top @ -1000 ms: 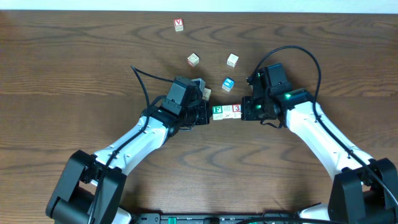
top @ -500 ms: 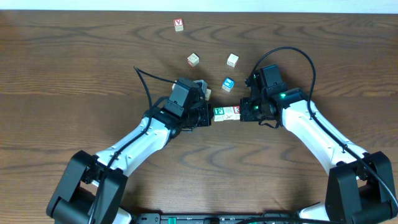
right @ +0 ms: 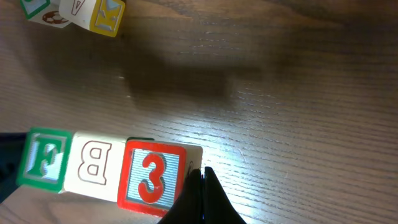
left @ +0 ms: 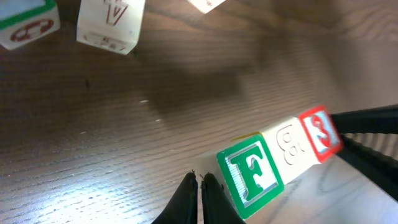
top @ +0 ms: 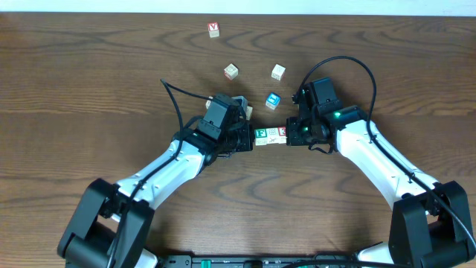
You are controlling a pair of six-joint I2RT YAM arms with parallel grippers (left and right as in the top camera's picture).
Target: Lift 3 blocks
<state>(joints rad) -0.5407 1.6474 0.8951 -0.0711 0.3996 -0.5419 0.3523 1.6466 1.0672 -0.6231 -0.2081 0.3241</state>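
Three blocks form a tight row: a green-faced "F" block (top: 261, 136) (left: 249, 174) (right: 43, 158), a pale "B" block (top: 272, 135) (left: 289, 144) (right: 94, 163) and a red-faced "3" block (top: 282, 132) (left: 318, 134) (right: 151, 174). My left gripper (top: 251, 139) (left: 200, 180) is shut, its tip pressing the outer side of the "F" block. My right gripper (top: 289, 135) (right: 202, 174) is shut too, its tip pressing the outer side of the "3" block. The row is squeezed between both tips. In the wrist views it looks slightly off the wood.
A blue-faced cube (top: 273, 100) sits just beyond the row. Two pale cubes (top: 231, 71) (top: 278, 72) and a red-marked cube (top: 214, 30) lie farther back. Another cube (top: 246, 112) rests beside my left wrist. Cables arc over both arms.
Both arms and the squeezed row have barely moved. Both grippers stay shut against the row's ends.
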